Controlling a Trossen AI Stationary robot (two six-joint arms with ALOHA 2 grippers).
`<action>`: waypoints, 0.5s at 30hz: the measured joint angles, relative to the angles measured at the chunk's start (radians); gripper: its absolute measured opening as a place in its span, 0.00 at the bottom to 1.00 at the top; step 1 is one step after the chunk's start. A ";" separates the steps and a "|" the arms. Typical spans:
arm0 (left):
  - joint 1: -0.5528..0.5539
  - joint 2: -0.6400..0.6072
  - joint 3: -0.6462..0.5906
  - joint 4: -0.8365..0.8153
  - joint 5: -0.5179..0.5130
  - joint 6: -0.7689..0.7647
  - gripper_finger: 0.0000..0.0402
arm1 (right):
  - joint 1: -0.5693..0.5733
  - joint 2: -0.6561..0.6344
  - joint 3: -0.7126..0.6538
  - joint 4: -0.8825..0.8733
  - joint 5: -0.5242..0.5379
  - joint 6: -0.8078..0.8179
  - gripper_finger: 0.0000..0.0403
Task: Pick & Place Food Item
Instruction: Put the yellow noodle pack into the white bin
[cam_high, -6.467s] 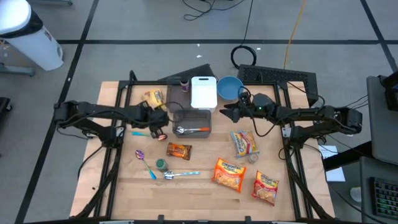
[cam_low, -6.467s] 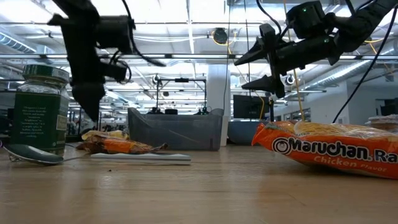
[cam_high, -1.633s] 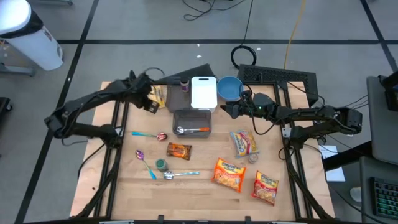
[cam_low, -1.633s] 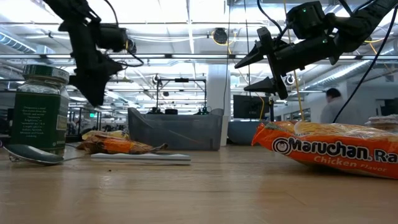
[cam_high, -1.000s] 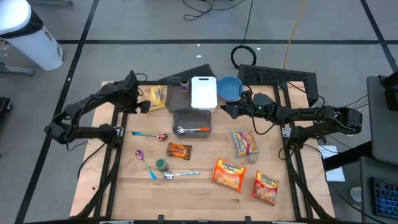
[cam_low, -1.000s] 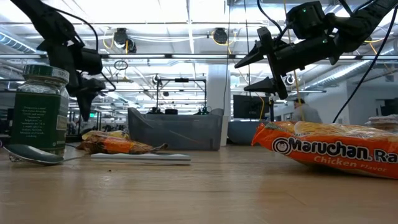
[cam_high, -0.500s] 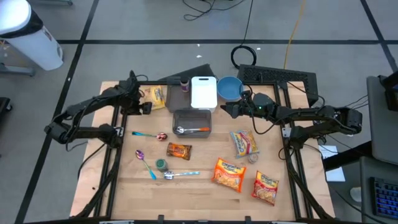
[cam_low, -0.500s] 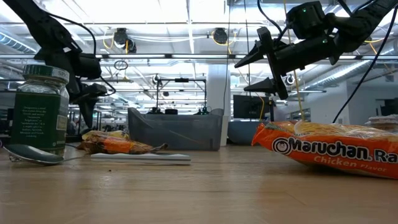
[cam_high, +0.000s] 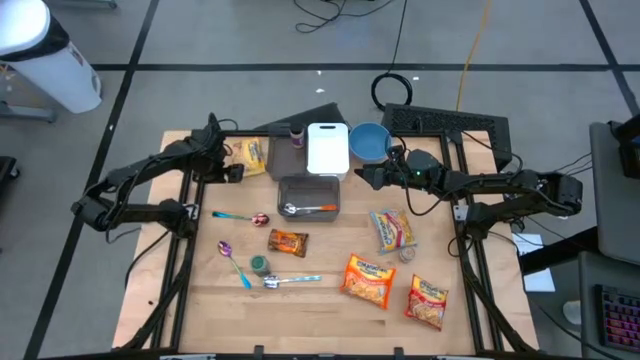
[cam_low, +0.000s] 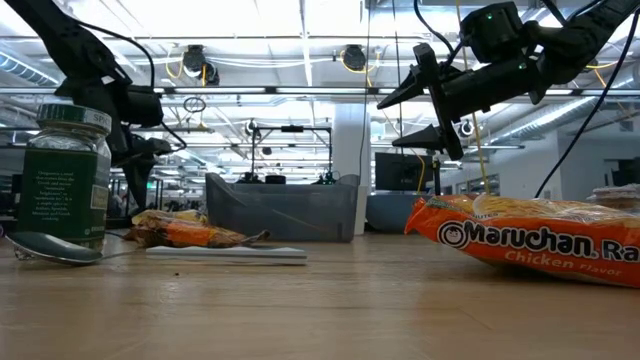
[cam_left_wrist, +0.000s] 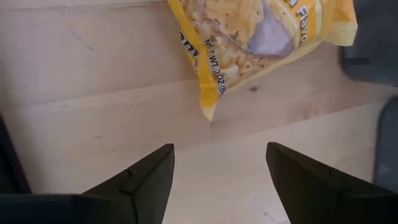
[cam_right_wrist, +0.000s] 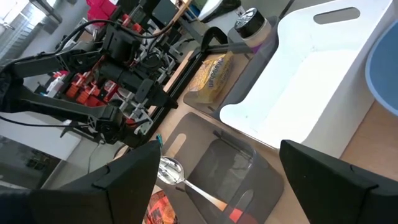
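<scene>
Over on the left, my left gripper hovers jaws apart just short of the yellow ramen bag, lying flat at the table's far-left edge. Looks light, crinkly and slippery, so I'd pinch the near corner seam. Right gripper waits near the blue bowl, jaws apart.
</scene>
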 joint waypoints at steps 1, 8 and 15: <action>0.000 0.000 0.000 0.001 0.000 0.000 0.64 | 0.000 0.000 0.000 0.000 0.000 -0.001 0.80; 0.000 0.000 0.000 0.031 -0.042 -0.001 0.61 | 0.000 0.000 0.000 0.000 0.003 -0.014 0.80; 0.000 0.000 0.000 0.092 -0.061 -0.018 0.61 | 0.000 0.000 0.000 0.000 0.004 -0.026 0.80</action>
